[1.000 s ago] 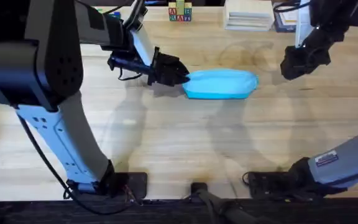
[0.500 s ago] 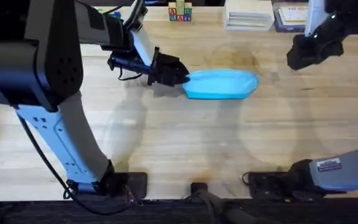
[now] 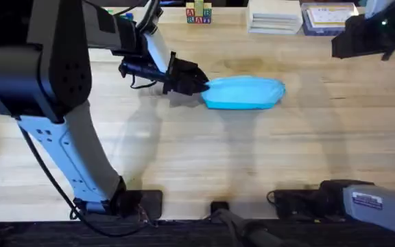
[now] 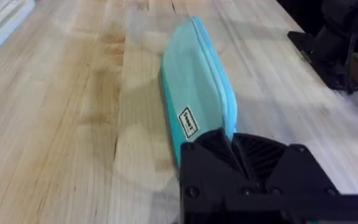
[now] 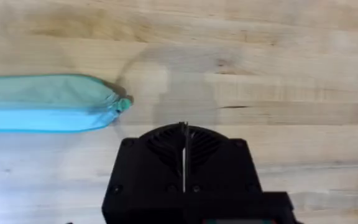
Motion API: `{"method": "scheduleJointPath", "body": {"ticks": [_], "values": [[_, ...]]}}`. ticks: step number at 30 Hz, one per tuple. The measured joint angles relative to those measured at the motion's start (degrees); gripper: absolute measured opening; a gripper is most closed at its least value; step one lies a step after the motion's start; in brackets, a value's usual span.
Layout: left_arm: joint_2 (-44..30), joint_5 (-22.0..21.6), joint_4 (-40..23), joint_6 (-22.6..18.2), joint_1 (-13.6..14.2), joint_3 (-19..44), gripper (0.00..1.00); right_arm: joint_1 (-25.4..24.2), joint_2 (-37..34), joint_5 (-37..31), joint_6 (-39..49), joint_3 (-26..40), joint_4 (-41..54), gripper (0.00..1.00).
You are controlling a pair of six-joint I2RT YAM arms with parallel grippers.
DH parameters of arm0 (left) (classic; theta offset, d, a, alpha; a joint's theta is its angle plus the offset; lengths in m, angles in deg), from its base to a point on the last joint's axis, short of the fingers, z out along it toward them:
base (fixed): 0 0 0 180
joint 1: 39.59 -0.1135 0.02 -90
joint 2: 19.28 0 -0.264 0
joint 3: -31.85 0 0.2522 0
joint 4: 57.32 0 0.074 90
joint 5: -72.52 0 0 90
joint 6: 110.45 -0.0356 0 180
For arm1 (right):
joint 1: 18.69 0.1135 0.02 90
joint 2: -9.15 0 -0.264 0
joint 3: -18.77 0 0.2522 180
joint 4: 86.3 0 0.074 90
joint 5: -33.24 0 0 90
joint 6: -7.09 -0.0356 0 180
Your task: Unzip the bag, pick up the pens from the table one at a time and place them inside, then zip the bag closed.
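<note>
The light blue bag (image 3: 245, 92) lies lengthwise on the wooden table (image 3: 204, 158), its zipper closed along the top edge. My left gripper (image 3: 199, 85) is at the bag's left end, shut on the fabric there; the left wrist view shows the bag (image 4: 197, 81) stretching away from the pinching gripper (image 4: 232, 138). My right gripper (image 3: 363, 38) hovers high at the back right, well clear of the bag, shut with nothing in it. In the right wrist view the bag's right end (image 5: 42, 102) and zipper pull (image 5: 124, 104) lie beyond the shut gripper (image 5: 184, 129). The pens are out of view.
Letter blocks (image 3: 198, 14), a white stack (image 3: 274, 17) and a flat box (image 3: 324, 17) line the table's far edge. Bare wood spreads in front of the bag down to the arm bases.
My right arm has moved up and to the back right, away from the bag's right end. The left gripper and the bag have stayed put.
</note>
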Motion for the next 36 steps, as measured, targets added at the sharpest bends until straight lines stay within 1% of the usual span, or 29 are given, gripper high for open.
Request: {"method": "scheduleJointPath", "body": {"ticks": [6, 11, 13, 14, 16, 17, 20, 21, 23, 26, 33, 36], "values": [[0.0, 0.0, 0.0, 0.0, 0.0, 0.0, 0.042, 4.5, 6.5, 0.0, 0.0, 0.0, 3.4, 0.031], [0.0, 0.0, 0.0, 0.0, 0.0, 0.0, 0.042, 9.4, 11.9, 0.0, 0.0, 0.0, 7.0, 0.033], [0.0, 0.0, 0.0, 0.0, 0.0, 0.0, 0.042, 11.3, 14.0, 0.2, 0.0, 0.0, 8.7, 0.061], [0.0, 0.0, 0.0, 0.0, 0.0, 0.0, 0.042, 12.3, 14.9, 0.2, 0.0, 0.0, 9.3, 0.099], [0.0, 0.0, 0.0, 0.0, 0.0, 0.0, 0.042, 14.4, 17.0, 0.2, -0.1, 0.0, 10.4, 0.333], [0.0, 0.0, 0.0, 0.0, 0.0, 0.0, 0.042, 15.6, 18.2, 0.2, -0.1, 0.0, 10.8, 0.489], [0.0, 0.0, 0.0, 0.0, 0.0, 0.0, 0.042, 18.7, 21.4, 0.3, -0.1, 0.0, 11.4, 0.917], [0.0, 0.0, 0.0, 0.0, 0.0, 0.0, 0.042, 19.6, 22.3, 0.3, 0.0, 0.0, 11.5, 0.975], [0.0, 0.0, 0.0, 0.0, 0.0, 0.0, 0.042, 21.1, 24.1, 0.4, 0.0, 0.0, 11.8, 0.995], [0.0, 0.0, 0.0, 0.0, 0.0, 0.0, 0.042, 22.4, 26.2, 0.4, -0.7, 0.0, 11.8, 0.997], [0.0, 0.0, 0.0, 0.0, 0.0, 0.0, 0.042, 22.8, 28.2, 0.5, -4.4, 0.0, 13.4, 0.997], [0.0, 0.0, 0.0, 0.0, 0.0, 0.0, 0.042, 22.8, 28.2, 1.9, -5.3, 0.0, 15.2, 0.997]]}}
